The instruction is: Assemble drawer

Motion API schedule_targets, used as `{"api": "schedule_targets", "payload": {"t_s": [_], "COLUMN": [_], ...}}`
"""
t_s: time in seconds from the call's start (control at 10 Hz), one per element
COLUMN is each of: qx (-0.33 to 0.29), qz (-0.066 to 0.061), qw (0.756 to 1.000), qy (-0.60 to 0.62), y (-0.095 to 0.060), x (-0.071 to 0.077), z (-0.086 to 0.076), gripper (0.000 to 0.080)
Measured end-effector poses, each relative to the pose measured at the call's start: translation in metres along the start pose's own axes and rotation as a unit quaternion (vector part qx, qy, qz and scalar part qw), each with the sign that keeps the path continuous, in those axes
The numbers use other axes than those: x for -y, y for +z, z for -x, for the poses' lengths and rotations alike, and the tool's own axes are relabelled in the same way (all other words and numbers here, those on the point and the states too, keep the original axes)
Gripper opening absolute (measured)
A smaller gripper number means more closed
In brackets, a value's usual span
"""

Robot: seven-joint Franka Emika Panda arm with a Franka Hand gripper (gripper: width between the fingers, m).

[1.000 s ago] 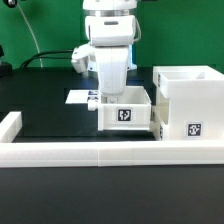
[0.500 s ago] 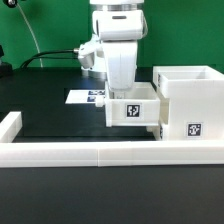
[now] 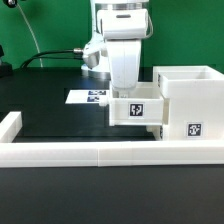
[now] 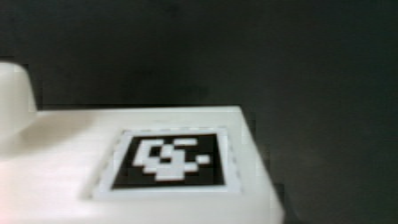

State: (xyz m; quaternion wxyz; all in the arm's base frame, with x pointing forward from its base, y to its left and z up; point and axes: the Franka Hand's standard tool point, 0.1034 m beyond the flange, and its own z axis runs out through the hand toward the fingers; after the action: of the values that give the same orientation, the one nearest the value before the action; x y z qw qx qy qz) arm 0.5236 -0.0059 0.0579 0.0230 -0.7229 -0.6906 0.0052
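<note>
The end effector (image 3: 133, 92) reaches down into a small white tray (image 3: 137, 109); its fingers are hidden, but the tray moves along with them, so they pinch the wall. The tray sits against the tall case (image 3: 192, 103), on that case's side toward the exterior view's left, its tag (image 4: 171, 158) facing outward. The marker board (image 3: 88, 97) lies behind on the black bench (image 3: 50, 115), and a low white rail (image 3: 90, 151) edges the front.
</note>
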Motion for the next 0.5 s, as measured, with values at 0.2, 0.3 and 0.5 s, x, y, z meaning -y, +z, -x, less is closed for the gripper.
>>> {"api": "schedule_targets", "payload": {"t_s": [0.2, 0.3, 0.5], "qx": [0.000, 0.000, 0.000], "qz": [-0.001, 0.000, 0.000], "qw": [1.000, 1.000, 1.000], "qy": [0.005, 0.003, 0.001], "y": [-0.0012, -0.0016, -0.0018], "x": [-0.0002, -0.0006, -0.0008], "z": [-0.0038, -0.0061, -0.0092], "gripper": [0.0044, 0.0044, 0.0044]}}
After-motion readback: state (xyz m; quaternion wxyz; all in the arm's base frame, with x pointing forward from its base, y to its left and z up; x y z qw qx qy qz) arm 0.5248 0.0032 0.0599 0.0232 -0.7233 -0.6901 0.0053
